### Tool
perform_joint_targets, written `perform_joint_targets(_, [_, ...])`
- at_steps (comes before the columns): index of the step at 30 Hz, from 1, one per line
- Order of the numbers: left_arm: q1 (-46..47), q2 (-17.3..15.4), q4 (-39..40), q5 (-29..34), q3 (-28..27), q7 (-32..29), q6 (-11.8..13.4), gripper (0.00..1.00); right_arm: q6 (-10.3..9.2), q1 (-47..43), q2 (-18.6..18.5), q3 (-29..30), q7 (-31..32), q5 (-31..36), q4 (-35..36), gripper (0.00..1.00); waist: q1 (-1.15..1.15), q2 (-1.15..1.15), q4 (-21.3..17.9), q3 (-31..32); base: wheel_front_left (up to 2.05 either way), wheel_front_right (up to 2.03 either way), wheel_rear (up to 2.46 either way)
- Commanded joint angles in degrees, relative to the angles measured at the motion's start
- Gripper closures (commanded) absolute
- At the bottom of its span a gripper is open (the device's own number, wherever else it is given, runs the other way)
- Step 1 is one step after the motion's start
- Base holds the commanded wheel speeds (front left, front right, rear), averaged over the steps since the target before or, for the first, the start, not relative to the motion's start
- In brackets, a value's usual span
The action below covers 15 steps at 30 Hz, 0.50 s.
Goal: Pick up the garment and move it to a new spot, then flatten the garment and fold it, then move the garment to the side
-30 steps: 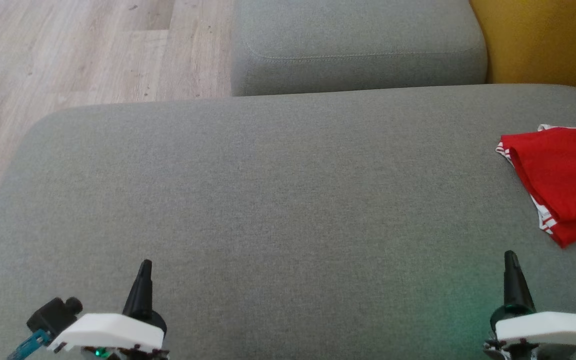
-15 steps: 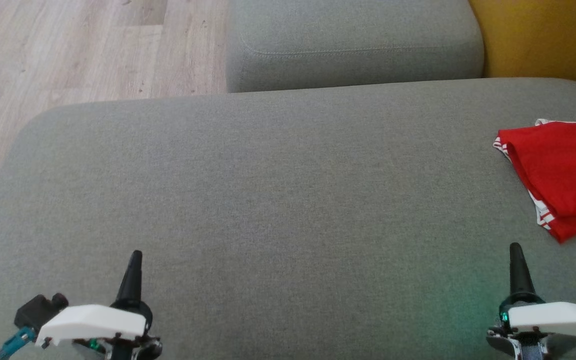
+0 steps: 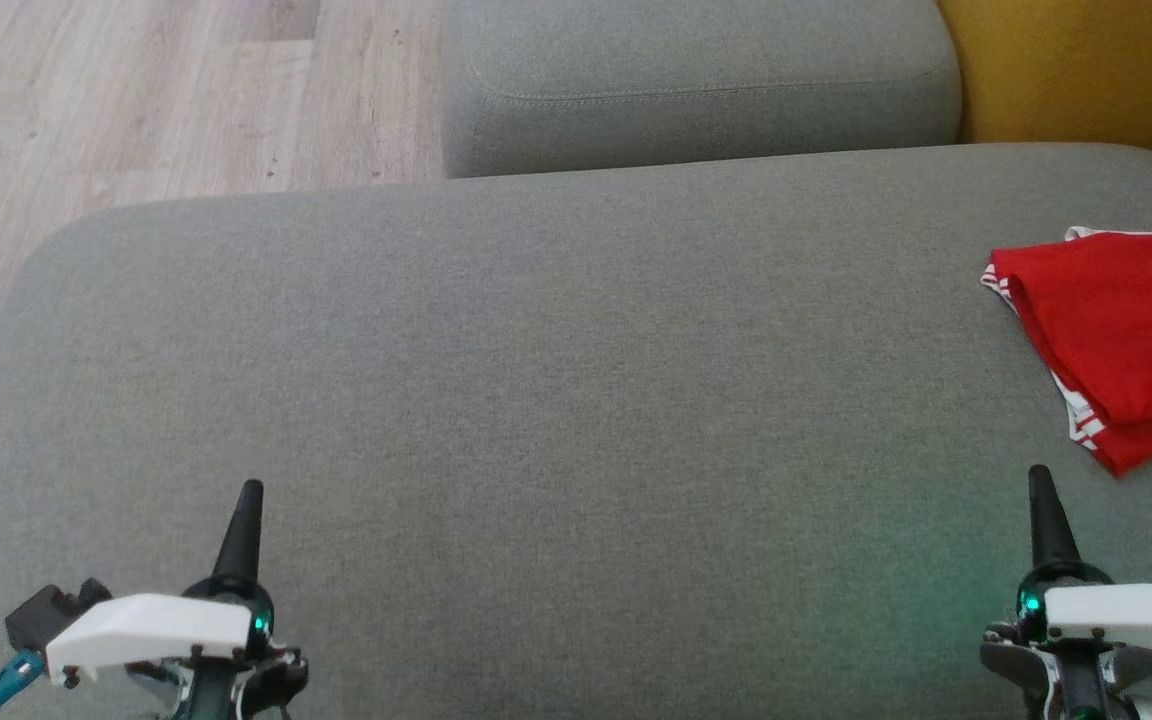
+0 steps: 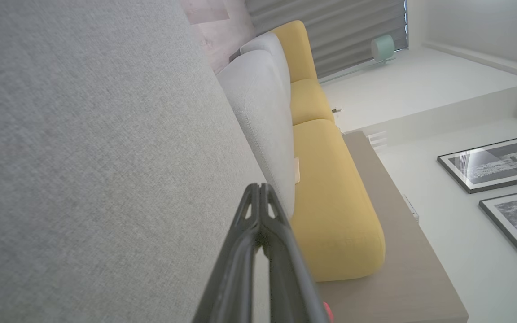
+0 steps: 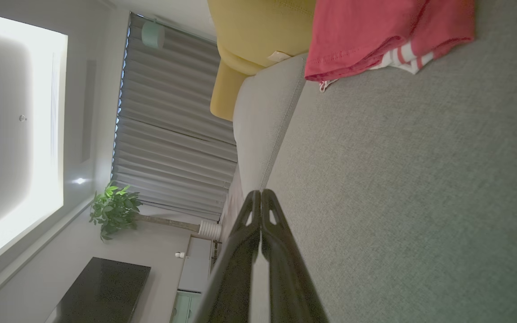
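**Red garment at right side of grey seat, both grippers closed and empty**

Red garment (image 3: 1116, 340) with white-striped trim lies on the big grey seat cushion (image 3: 556, 380), far right side, cut off by the head view's right border. It is folded over on itself, with layers showing along its near edge. It sits flat on the fabric and nothing touches it.

Left gripper (image 3: 249, 489) is at lower left over the cushion, fingers pressed together tip to tip, holding nothing. It is well apart from the garment.

Right gripper (image 3: 1037, 472) is at lower right, fingers also pressed together, holding nothing. It is near the garment's near corner but clear of it, with bare grey fabric between them. In the right wrist view the garment is up ahead of the closed tips, not in contact.

Behind the seat is a second grey cushion (image 3: 696, 90), with a yellow cushion (image 3: 1086, 70) to its right. Wood floor (image 3: 136, 100) is at upper left.
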<state>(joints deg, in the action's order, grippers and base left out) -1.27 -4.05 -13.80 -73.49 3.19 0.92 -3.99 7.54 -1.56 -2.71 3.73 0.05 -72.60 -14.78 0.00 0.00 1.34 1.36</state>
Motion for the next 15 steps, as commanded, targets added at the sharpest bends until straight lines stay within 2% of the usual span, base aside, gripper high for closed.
perform_joint_targets(1, [3.62,-0.82,1.45,-1.81,-2.06,-0.56,-0.63,1.00,-0.04,3.55,-1.22,-0.66,0.45,-1.89,1.66,1.00,0.00,0.00,-0.07,-0.08,0.00,0.00,0.00])
perform_joint_targets(15, [5.38,-0.73,0.69,-11.03,-4.56,-2.91,-2.02,1.00,-0.05,5.53,-1.22,0.32,2.80,-11.07,1.26,1.00,0.00,0.00,-0.69,-0.79,0.00,0.00,0.00])
